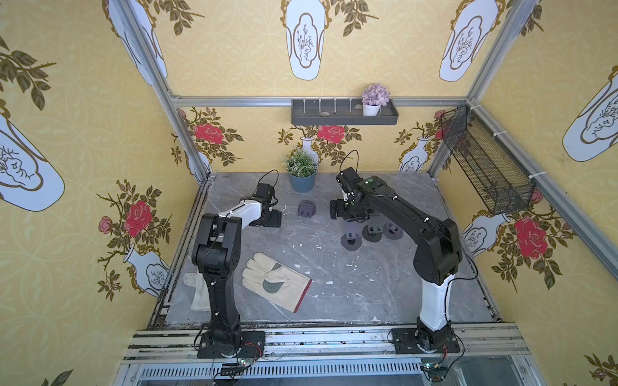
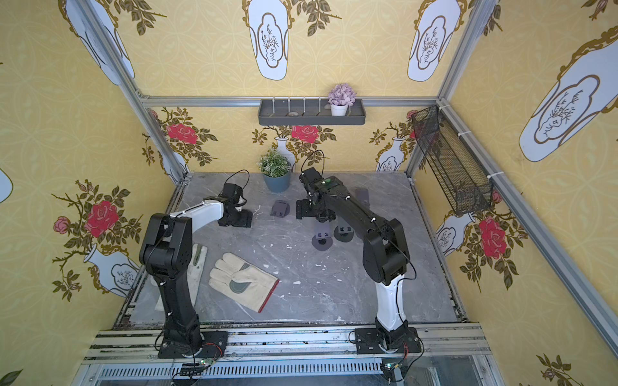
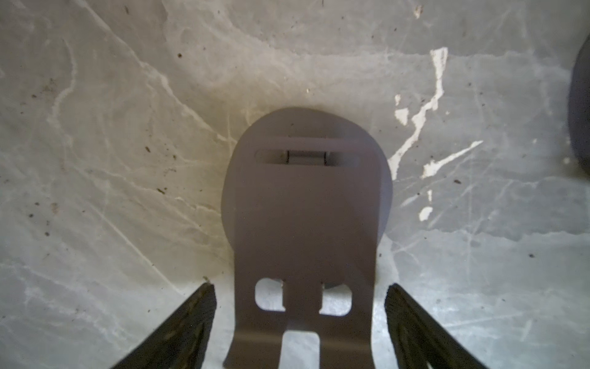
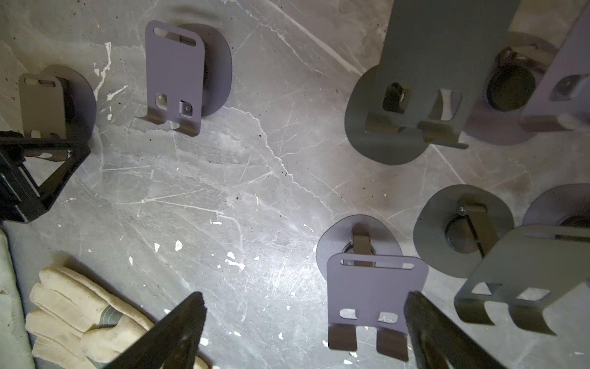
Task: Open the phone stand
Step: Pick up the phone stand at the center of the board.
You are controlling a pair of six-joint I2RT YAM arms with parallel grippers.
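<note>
While the left gripper (image 3: 299, 287) straddles the folded phone stand (image 3: 303, 207), fingers (image 3: 198, 313) wide with gaps at both edges, the right gripper (image 4: 305, 296) gapes over open table (image 4: 255, 175), other stands (image 4: 373, 287) crowding beside.

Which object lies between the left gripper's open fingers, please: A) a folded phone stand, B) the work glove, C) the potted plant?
A: the left wrist view shows the folded phone stand lying inside the open left gripper, touching neither finger.
</note>
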